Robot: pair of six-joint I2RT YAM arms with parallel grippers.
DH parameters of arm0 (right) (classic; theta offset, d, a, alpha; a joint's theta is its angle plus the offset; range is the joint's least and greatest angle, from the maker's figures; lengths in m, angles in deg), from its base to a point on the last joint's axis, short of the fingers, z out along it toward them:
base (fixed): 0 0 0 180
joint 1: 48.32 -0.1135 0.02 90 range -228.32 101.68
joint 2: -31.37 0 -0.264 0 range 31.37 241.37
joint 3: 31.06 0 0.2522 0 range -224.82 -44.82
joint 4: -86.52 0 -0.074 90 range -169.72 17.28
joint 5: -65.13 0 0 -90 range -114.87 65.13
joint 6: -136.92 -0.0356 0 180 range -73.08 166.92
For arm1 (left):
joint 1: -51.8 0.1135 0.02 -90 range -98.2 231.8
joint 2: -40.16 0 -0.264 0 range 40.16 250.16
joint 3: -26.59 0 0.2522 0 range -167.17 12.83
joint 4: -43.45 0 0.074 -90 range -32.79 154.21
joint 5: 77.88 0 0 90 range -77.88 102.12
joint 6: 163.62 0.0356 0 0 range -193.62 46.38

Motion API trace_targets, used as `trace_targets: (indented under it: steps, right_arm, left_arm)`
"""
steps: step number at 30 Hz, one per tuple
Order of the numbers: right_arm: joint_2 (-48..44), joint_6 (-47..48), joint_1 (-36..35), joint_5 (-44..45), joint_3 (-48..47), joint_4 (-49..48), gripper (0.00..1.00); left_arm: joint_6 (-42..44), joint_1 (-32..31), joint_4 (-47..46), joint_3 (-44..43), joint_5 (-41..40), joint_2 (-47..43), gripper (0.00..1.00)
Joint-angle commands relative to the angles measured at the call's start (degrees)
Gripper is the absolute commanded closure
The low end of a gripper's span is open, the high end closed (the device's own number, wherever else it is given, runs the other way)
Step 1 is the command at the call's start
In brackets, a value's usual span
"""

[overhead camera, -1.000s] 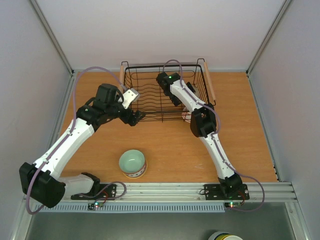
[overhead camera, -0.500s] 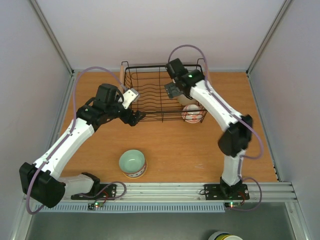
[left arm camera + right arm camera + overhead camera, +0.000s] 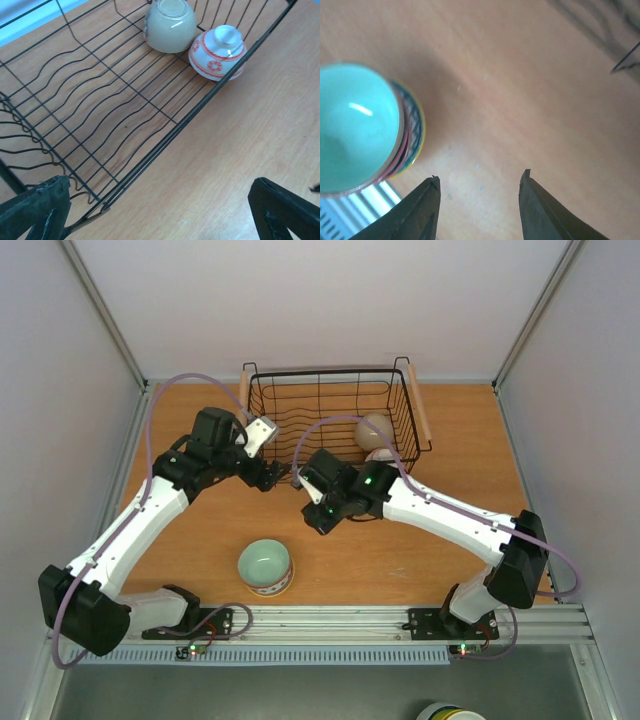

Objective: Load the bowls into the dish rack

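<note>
A pale green bowl (image 3: 265,567) stacked on other, patterned bowls stands upright on the table near the front edge. In the right wrist view this bowl (image 3: 360,125) is at the left. The black wire dish rack (image 3: 330,425) sits at the back. A beige bowl (image 3: 375,427) and a red-and-white bowl (image 3: 380,455) lie upside down in its right end. My right gripper (image 3: 318,515) hovers between rack and green bowl, open and empty (image 3: 480,175). My left gripper (image 3: 270,478) is wide open at the rack's front left corner (image 3: 160,215).
The rack has wooden handles (image 3: 420,410) on both sides. The left wrist view shows the beige bowl (image 3: 170,25), the red-and-white bowl (image 3: 217,52) and the rack wires (image 3: 100,100). A metal rail (image 3: 330,620) runs along the table's front edge.
My right arm has come out of the rack and swung forward and left toward the green bowl, its jaws narrower than before. The left arm has not moved.
</note>
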Motion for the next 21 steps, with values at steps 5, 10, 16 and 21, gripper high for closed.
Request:
trace_targets:
  steps: [5,10,16,21]
  right_arm:
    - [-0.49,-5.35,-4.83,-6.66,4.74,-4.52,0.56]
    - [3.61,-6.09,-6.27,-9.46,3.98,-7.01,0.57]
    - [8.18,-6.65,-7.73,-10.80,2.38,-8.46,0.59]
    - [10.40,-6.76,-8.04,-11.48,1.78,-8.60,0.61]
  left_arm:
    - [-1.85,1.18,-4.80,0.47,-15.23,-2.14,0.03]
    - [-4.06,4.60,-5.44,0.00,-24.14,-1.65,0.03]
    - [-6.15,9.22,-3.99,-0.62,-21.74,-1.96,0.02]
    - [-6.61,10.52,-3.85,-0.62,-20.26,-2.28,0.03]
